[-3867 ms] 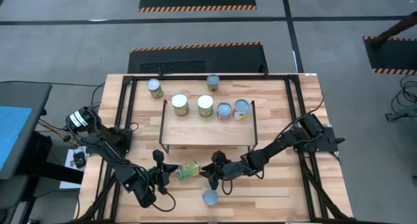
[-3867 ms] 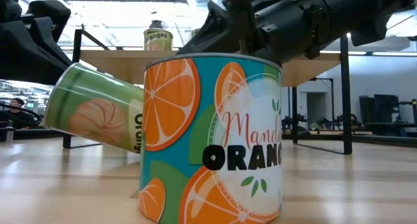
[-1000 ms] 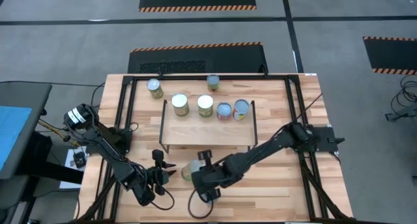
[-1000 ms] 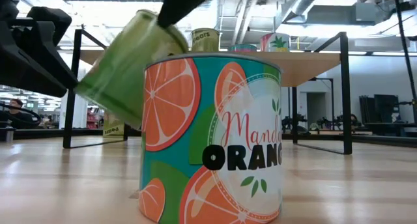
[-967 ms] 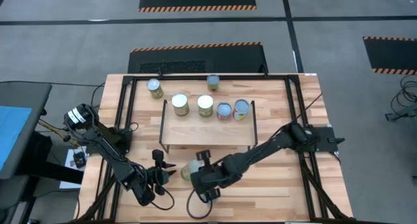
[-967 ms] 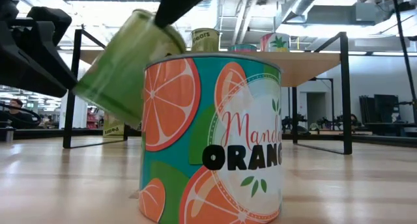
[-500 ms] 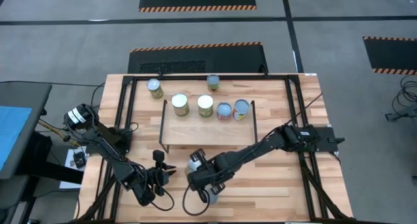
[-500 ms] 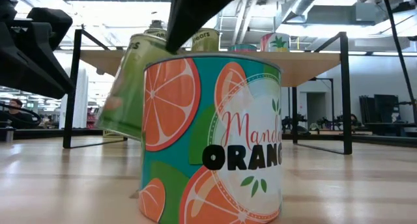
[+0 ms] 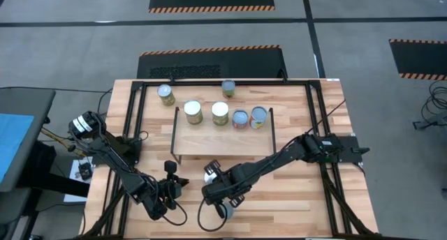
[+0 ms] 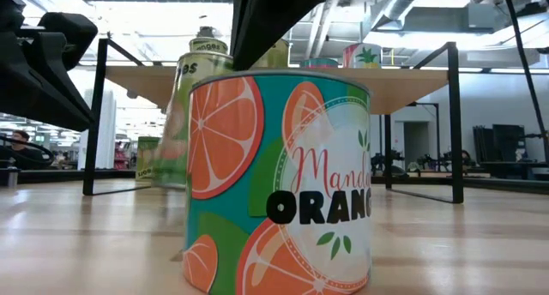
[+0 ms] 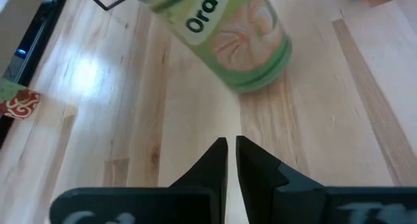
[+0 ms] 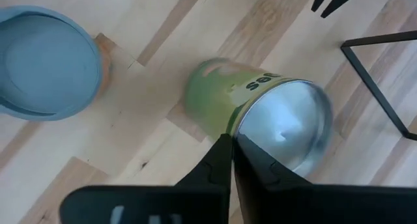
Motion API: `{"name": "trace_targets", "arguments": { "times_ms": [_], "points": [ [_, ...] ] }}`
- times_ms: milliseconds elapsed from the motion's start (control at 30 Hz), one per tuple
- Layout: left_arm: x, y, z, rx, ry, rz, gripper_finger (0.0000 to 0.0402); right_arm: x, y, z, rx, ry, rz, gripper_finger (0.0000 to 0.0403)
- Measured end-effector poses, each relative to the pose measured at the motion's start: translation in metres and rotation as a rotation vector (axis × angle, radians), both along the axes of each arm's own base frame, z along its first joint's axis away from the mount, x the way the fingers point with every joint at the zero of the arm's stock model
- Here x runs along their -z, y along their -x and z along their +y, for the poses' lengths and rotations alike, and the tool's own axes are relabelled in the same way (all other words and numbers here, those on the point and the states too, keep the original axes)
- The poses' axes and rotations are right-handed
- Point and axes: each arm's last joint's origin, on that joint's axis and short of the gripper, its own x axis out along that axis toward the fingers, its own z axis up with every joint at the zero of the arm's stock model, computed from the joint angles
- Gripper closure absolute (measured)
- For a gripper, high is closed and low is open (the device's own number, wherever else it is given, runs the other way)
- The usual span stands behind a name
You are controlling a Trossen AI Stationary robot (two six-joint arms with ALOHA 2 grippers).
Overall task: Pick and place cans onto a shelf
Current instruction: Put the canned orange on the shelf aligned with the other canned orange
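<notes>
- Surface, room?
- Light-wood table [image 9: 300, 198], grey floor, striped mats.
- Green can [image 12: 215, 94]?
- On the table at the shelf's [image 9: 223, 139] 6 o'clock. Long axis was near-vertical, slightly tipped, silver top up.
- Claws?
- Right gripper [image 12: 229, 142] sat at its rim; grip, couldn't tell. Left gripper [image 11: 231, 146] was pinched closed, empty.

Four cans [image 9: 218, 113] on shelf [image 9: 222, 139]; two behind.

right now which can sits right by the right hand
The green-label can just under the right hand, off the shelf; the blue can stands farther aside.
</notes>
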Motion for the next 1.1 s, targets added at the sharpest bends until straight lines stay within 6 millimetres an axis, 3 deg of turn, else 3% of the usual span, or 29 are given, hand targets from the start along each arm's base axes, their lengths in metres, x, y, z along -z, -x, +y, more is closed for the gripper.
{"name": "trace_targets", "arguments": {
  "times_ms": [567,700,833,933,1100],
  "points": [
    [0.0,-0.001,-0.001,0.019,-0.012,0.0,0.0386,0.0,0.002,0.002,0.044,-0.016,-0.004,0.033],
    [-0.001,-0.003,-0.002,0.037,-0.013,-0.004,0.0386,-0.022,0.014,0.009,0.086,-0.035,-0.052,0.0338],
    [-0.006,-0.008,0.0,0.068,0.008,0.01,0.0386,-0.045,0.034,0.021,0.161,-0.107,-0.096,0.0378],
    [-0.016,-0.014,-0.003,0.108,0.018,0.015,0.0386,-0.042,0.045,0.033,0.163,-0.111,-0.139,0.0393],
    [-0.033,-0.022,-0.009,0.187,-0.01,0.065,0.0386,-0.021,0.06,0.045,0.182,-0.155,-0.192,0.0394]
  ]
}}
